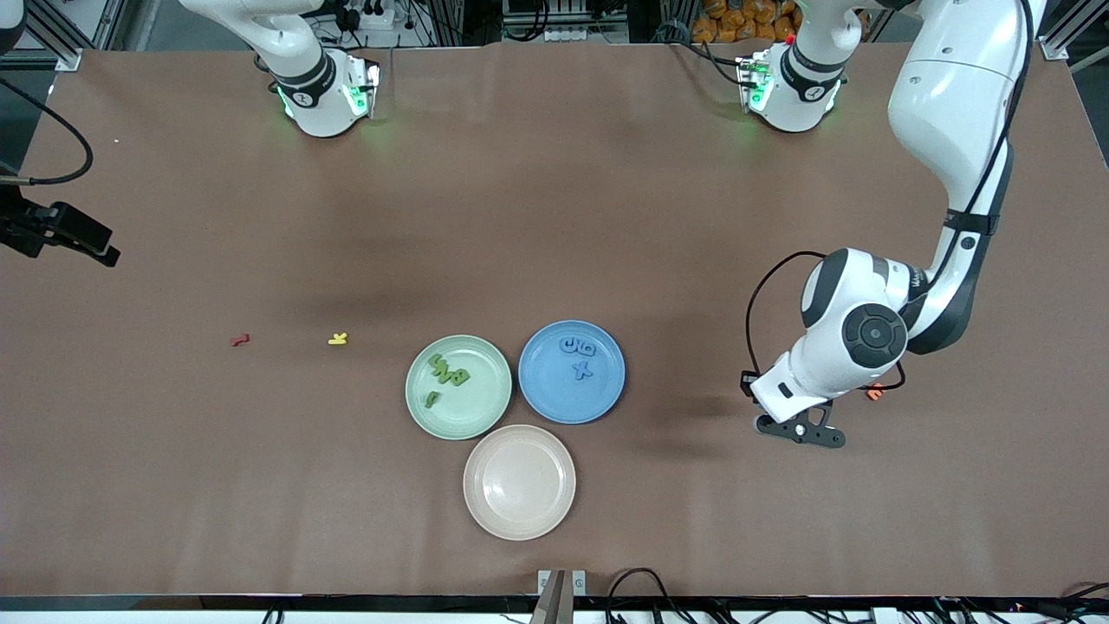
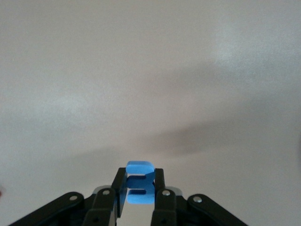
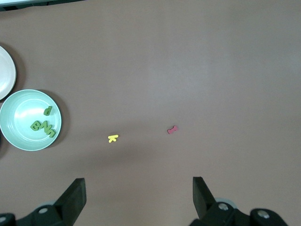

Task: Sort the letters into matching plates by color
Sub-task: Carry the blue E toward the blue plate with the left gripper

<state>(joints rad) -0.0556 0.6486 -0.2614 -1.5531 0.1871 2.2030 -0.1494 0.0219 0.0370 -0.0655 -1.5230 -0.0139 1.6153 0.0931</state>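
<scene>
My left gripper [image 1: 801, 429] [image 2: 139, 176] is shut on a blue letter [image 2: 139, 193] low over bare table, toward the left arm's end from the blue plate [image 1: 554, 394]. That plate holds blue letters [image 1: 579, 351]. The pale green plate [image 1: 476, 399] [image 3: 19, 127] beside it holds green letters [image 1: 446, 373] [image 3: 42, 125]. The beige-pink plate [image 1: 520, 481] [image 3: 4, 70] lies nearer the front camera. A yellow letter [image 1: 338, 339] [image 3: 113, 138] and a red letter [image 1: 240, 340] [image 3: 172, 129] lie toward the right arm's end. My right gripper [image 1: 87, 243] [image 3: 139, 188] hangs open high above them.
An orange letter [image 1: 875, 392] lies on the table just beside the left arm's wrist. The brown table cover runs wide and bare between the plates and the arm bases. Cables run along the table's front edge.
</scene>
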